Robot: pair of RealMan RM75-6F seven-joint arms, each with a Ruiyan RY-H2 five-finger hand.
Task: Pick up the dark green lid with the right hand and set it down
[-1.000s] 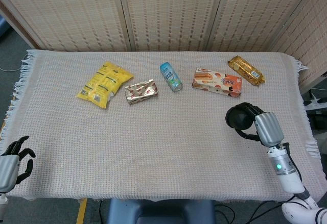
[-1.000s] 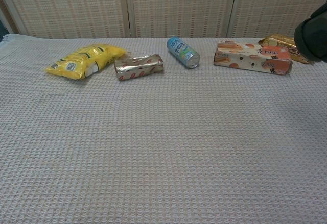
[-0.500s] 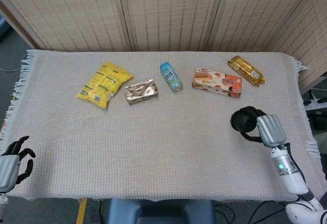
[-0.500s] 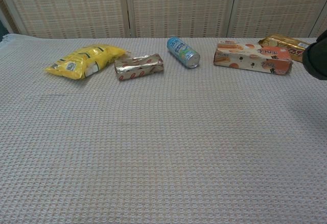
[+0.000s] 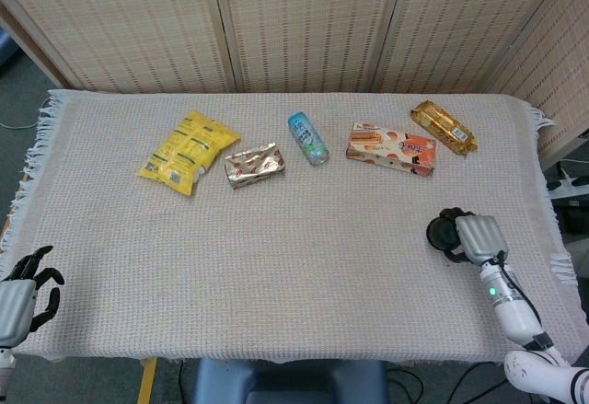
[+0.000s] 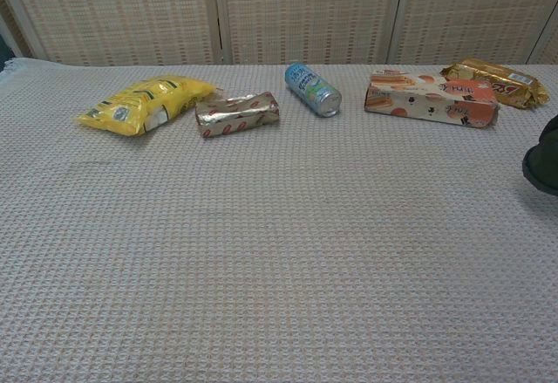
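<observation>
Most of the dark green lid (image 5: 441, 234) is showing beside the right hand (image 5: 471, 236), whose fingers are curling around it near the right edge of the table (image 5: 304, 266). From the chest camera only a dark sliver of the lid (image 6: 544, 163) is showing at the frame's right border, and whether it is touching the cloth is hard to tell. At the front left corner, the left hand (image 5: 20, 294) is hanging off the table with fingers spread, holding nothing. Along the far edge, well apart from the lid, are lying a yellow bag (image 5: 188, 151), a foil packet (image 5: 255, 165), a blue can (image 5: 307, 138), an orange box (image 5: 391, 149) and a gold packet (image 5: 444, 126).
</observation>
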